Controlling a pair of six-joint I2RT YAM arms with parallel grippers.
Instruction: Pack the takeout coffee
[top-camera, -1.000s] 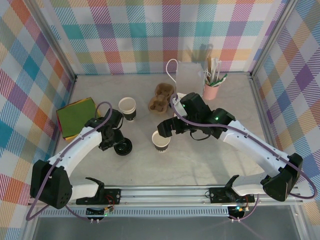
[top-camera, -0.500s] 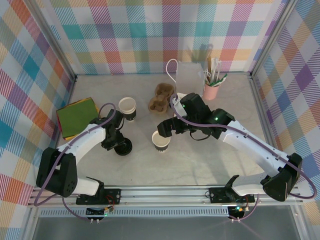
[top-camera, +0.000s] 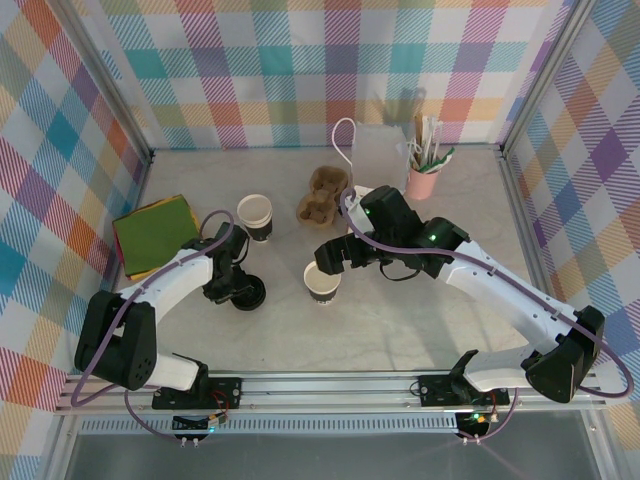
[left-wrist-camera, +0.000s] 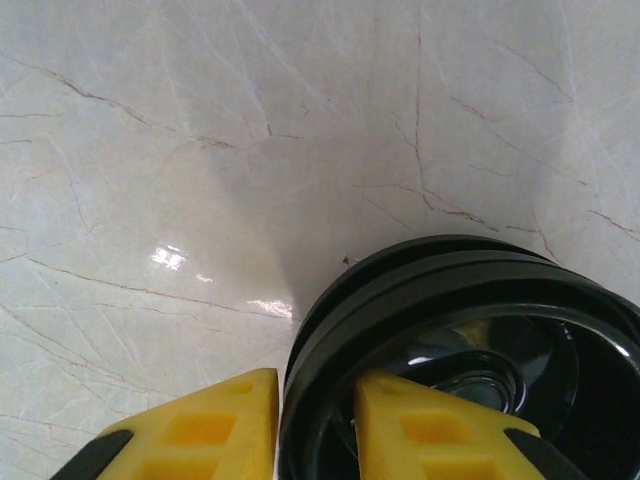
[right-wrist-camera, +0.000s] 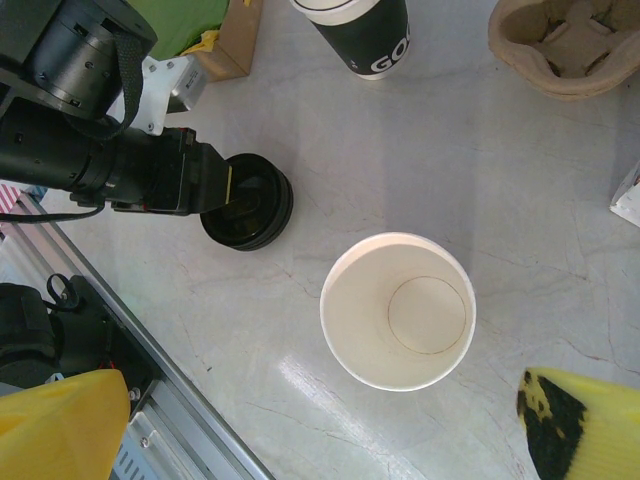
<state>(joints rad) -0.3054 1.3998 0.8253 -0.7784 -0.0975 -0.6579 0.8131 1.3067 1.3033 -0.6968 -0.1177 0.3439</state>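
My left pincer (left-wrist-camera: 318, 410) is closed narrow on the round black plastic lid (left-wrist-camera: 480, 320), one yellow finger outside its rim and one inside, both against it. The lid lies hollow side up on the pale marbled table (top-camera: 400, 330). My right pincer (top-camera: 335, 256) hangs spread wide above the open dark-sided paper cup with the cream inside (top-camera: 322, 282), touching nothing. That cup stands upright at 3 o'clock from the lid, near but apart. A second dark paper cup with a white rim (top-camera: 255, 215) stands at 12 o'clock from the lid

Glossy black plastic lid (left-wrist-camera: 470, 300) on polished marble-look table (left-wrist-camera: 200, 150).
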